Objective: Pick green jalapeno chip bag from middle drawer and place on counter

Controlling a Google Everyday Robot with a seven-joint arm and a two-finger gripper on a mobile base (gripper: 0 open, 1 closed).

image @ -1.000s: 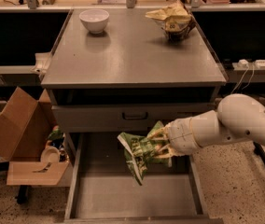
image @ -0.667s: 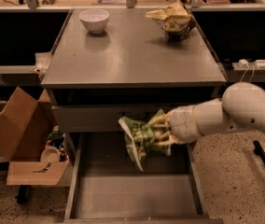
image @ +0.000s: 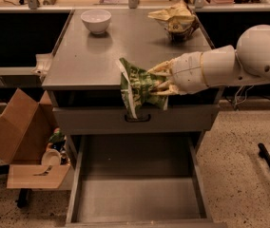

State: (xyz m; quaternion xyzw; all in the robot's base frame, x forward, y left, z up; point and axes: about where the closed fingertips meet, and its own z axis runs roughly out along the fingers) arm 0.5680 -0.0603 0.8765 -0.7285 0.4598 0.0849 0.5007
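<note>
The green jalapeno chip bag [image: 137,87] hangs from my gripper [image: 159,82], whose fingers are shut on its right side. The bag is in the air at the front edge of the counter [image: 125,46], overlapping that edge and the closed drawer front with the black handle [image: 137,118]. My white arm [image: 230,63] reaches in from the right. The middle drawer [image: 135,198] stands pulled open below, its grey floor bare.
A white bowl [image: 96,20] stands at the counter's back left. A yellow-tan bag with a dark base [image: 175,19] sits at the back right. A cardboard box [image: 18,132] with clutter stands on the floor to the left of the cabinet.
My gripper has lifted the chip bag up out of the drawer to the level of the counter's front edge.
</note>
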